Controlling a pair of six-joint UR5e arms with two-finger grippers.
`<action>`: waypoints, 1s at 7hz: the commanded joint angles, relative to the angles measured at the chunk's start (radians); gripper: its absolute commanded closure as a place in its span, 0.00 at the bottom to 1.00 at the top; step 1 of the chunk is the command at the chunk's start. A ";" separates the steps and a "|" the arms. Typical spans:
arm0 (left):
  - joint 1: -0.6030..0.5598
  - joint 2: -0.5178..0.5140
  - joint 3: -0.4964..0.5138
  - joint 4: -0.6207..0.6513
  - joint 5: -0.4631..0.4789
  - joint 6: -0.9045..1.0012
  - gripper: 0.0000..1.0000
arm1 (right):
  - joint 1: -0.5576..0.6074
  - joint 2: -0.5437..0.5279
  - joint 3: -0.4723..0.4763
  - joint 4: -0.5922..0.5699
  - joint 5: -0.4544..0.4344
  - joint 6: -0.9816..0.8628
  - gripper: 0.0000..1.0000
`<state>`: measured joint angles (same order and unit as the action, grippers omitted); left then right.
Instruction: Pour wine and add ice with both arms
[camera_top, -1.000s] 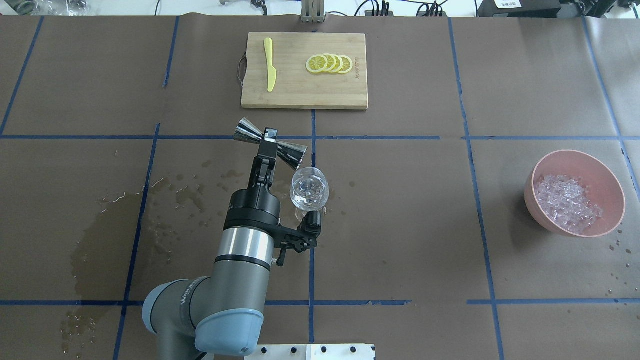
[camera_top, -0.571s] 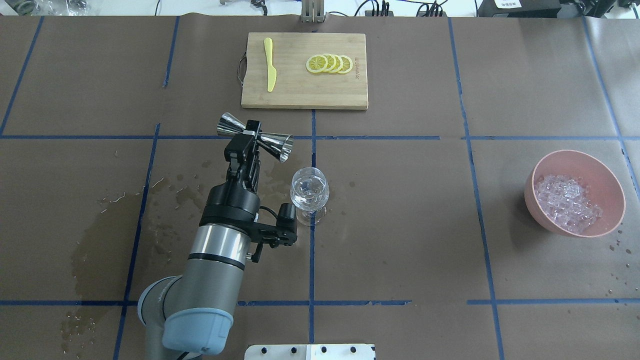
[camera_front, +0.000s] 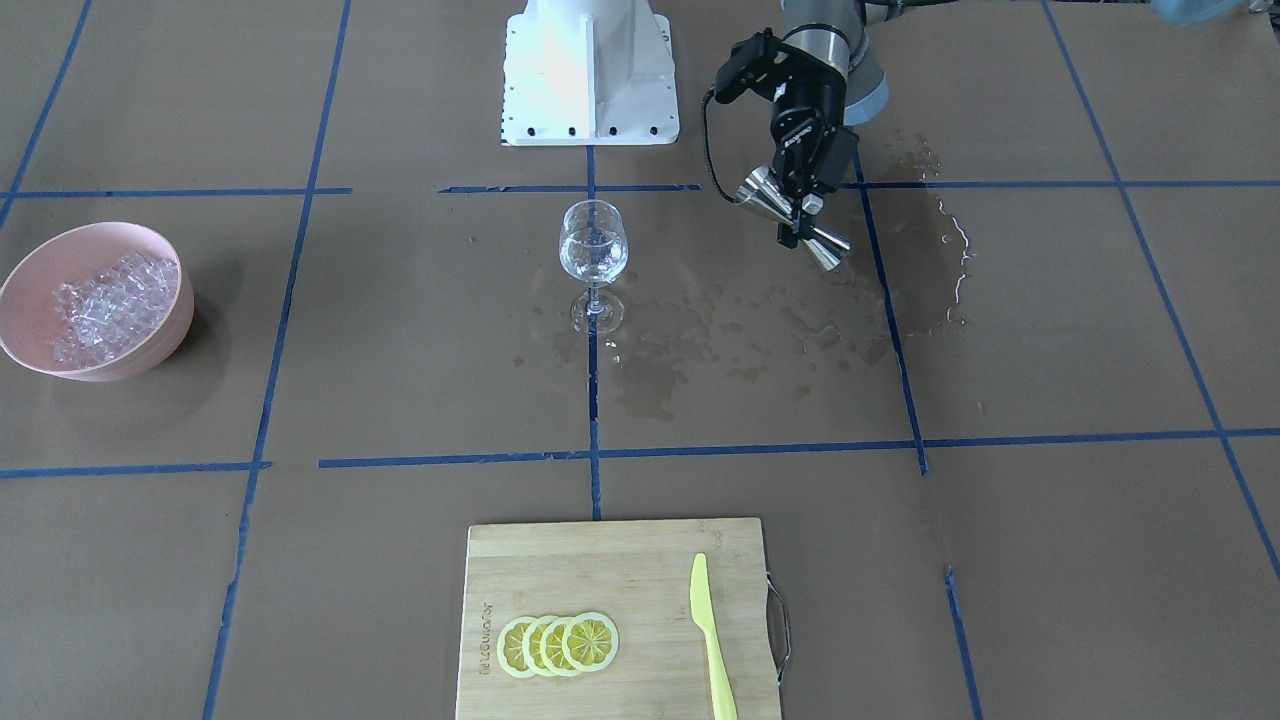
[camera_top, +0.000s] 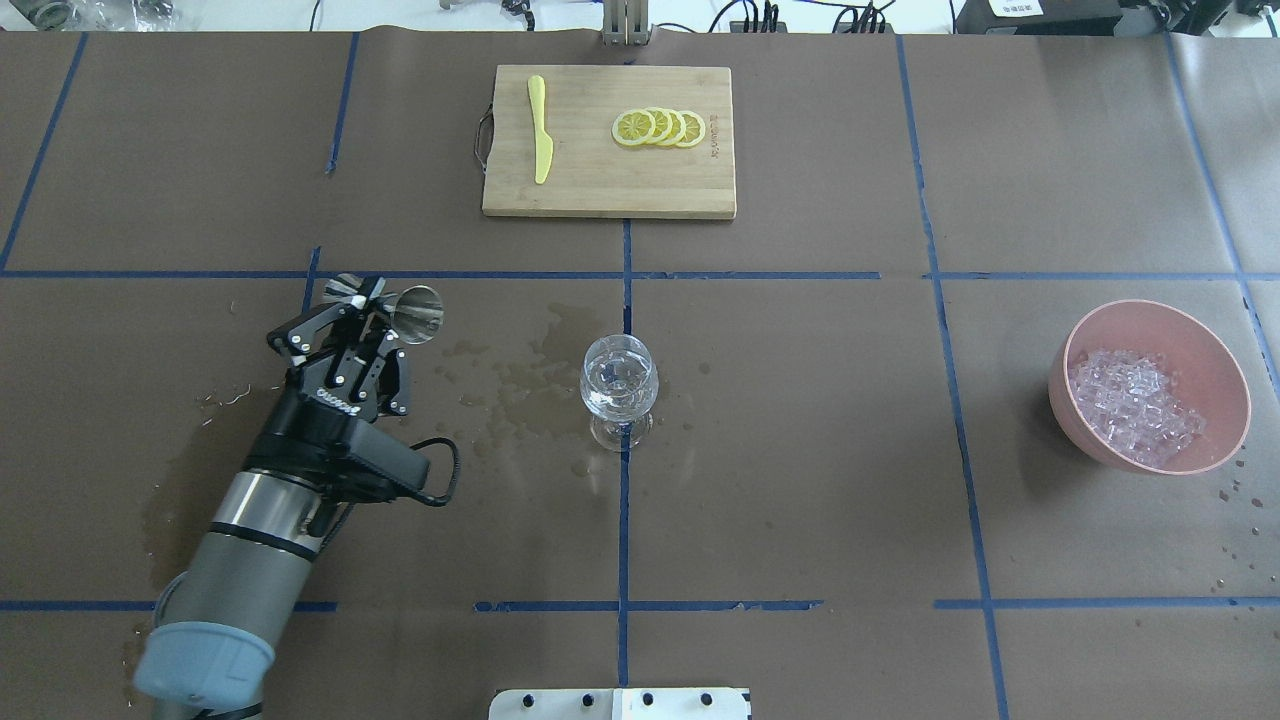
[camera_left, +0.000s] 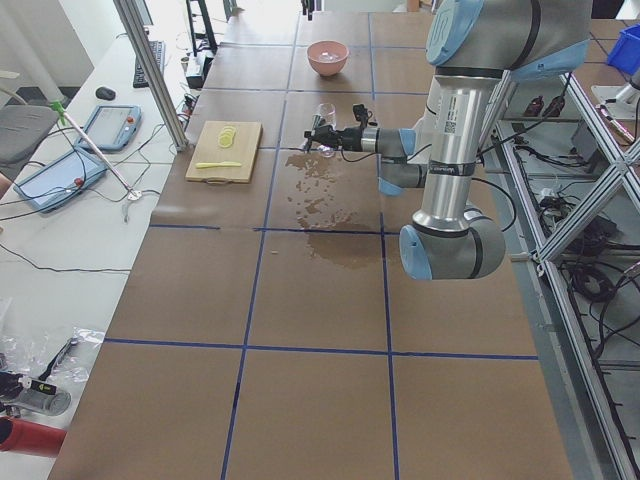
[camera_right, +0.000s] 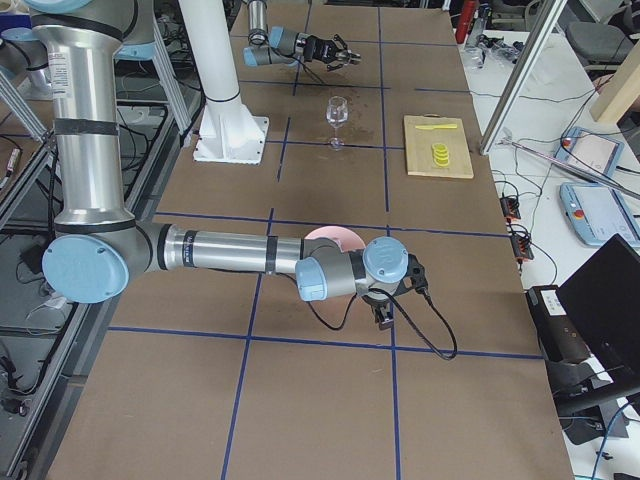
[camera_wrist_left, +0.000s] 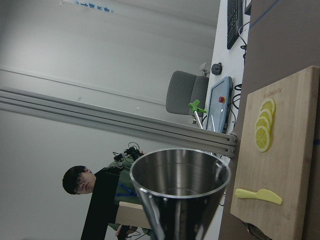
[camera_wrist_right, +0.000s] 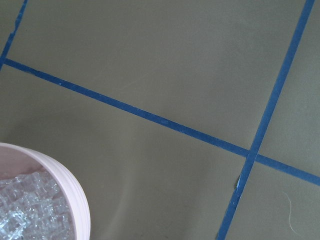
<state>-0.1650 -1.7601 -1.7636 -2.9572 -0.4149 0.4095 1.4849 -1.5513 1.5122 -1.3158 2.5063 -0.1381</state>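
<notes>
A clear wine glass (camera_top: 619, 388) stands upright at the table's middle with a little clear wine (camera_front: 592, 262) in its bowl. My left gripper (camera_top: 372, 306) is shut on a steel jigger (camera_top: 415, 311) (camera_front: 796, 218), held on its side above the table, well to the left of the glass. The left wrist view looks straight at the jigger's cup (camera_wrist_left: 180, 186). Ice (camera_top: 1135, 403) fills a pink bowl (camera_top: 1228, 368) at the far right. My right gripper (camera_right: 383, 312) hangs beside that bowl (camera_wrist_right: 70, 192); whether it is open or shut I cannot tell.
A wooden cutting board (camera_top: 608, 190) at the far side carries lemon slices (camera_top: 659, 128) and a yellow knife (camera_top: 540, 130). Wet patches (camera_top: 515, 375) darken the paper left of the glass. The white robot base (camera_front: 588, 70) stands at the near edge. A person (camera_wrist_left: 97, 200) is beyond the table.
My left arm has swung left, away from the wine glass, carrying the jigger with it. The glass and bowl stayed put.
</notes>
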 joint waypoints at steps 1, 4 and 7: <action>-0.001 0.263 0.001 -0.271 -0.103 -0.194 1.00 | 0.002 -0.013 0.034 0.000 0.000 0.002 0.00; -0.002 0.448 0.013 -0.505 -0.148 -0.454 1.00 | 0.002 -0.016 0.062 0.000 -0.001 0.003 0.00; 0.002 0.439 0.156 -0.497 -0.185 -0.774 1.00 | 0.002 -0.021 0.089 0.000 -0.001 0.029 0.00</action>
<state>-0.1622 -1.3203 -1.6477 -3.4594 -0.5861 -0.2719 1.4864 -1.5691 1.5887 -1.3161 2.5050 -0.1221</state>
